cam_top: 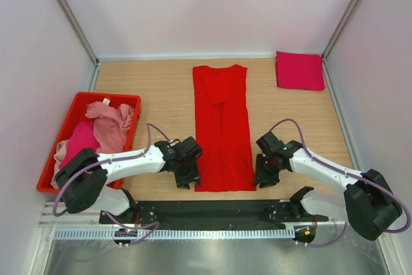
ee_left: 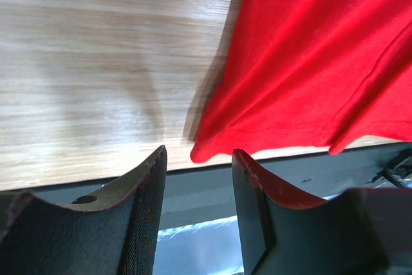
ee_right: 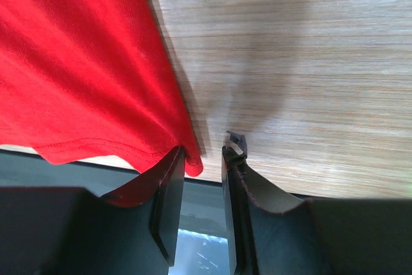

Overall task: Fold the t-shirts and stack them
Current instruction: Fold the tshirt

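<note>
Our left hand (ee_left: 196, 154) and right hand (ee_right: 203, 149) stand released; the red t-shirt (cam_top: 222, 127) lies between them, near corners at our fingertips.

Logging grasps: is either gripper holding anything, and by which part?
Nothing is held: the left gripper and right gripper stand open beside the red t-shirt's near hem corners.

left pincer (ee_left: 198, 162) agape, right pincer (ee_right: 204, 156) parted

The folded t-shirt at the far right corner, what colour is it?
The folded t-shirt is magenta-crimson, best seen from the top external view.
</note>
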Controlling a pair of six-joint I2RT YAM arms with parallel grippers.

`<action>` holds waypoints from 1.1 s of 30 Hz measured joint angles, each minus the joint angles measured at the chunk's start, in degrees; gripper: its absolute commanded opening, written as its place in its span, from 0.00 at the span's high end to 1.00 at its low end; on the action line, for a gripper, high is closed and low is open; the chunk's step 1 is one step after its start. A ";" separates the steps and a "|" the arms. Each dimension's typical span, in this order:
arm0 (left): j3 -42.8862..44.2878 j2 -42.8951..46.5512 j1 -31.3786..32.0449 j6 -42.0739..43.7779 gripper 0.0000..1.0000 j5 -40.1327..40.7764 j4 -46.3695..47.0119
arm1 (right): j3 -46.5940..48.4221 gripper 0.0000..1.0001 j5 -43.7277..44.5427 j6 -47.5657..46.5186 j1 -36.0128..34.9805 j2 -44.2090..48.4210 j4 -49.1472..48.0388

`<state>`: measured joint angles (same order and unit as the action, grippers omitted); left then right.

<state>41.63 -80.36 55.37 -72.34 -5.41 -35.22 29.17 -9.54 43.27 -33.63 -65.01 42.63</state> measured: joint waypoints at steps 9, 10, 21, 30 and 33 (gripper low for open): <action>0.33 -4.20 0.02 1.46 0.53 -2.38 2.75 | -1.18 0.64 -2.73 -0.02 0.00 -0.61 -2.45; 0.55 -4.52 0.00 1.70 0.54 -2.73 2.86 | -1.31 0.64 -3.19 -0.02 0.00 -0.61 -2.78; -0.28 -5.66 0.00 2.23 1.00 -4.24 5.97 | -2.95 0.99 -5.16 0.24 0.07 0.26 -4.92; -1.97 -3.50 0.02 1.86 1.00 -3.87 7.17 | -3.91 0.99 -5.11 1.09 0.04 5.09 -3.78; -2.45 -1.33 0.02 1.46 1.00 -3.58 6.73 | -3.82 0.99 -5.33 1.79 0.04 8.09 -2.43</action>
<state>39.18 -81.69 55.40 -70.87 -8.99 -28.49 25.34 -14.87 45.06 -33.58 -56.93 40.21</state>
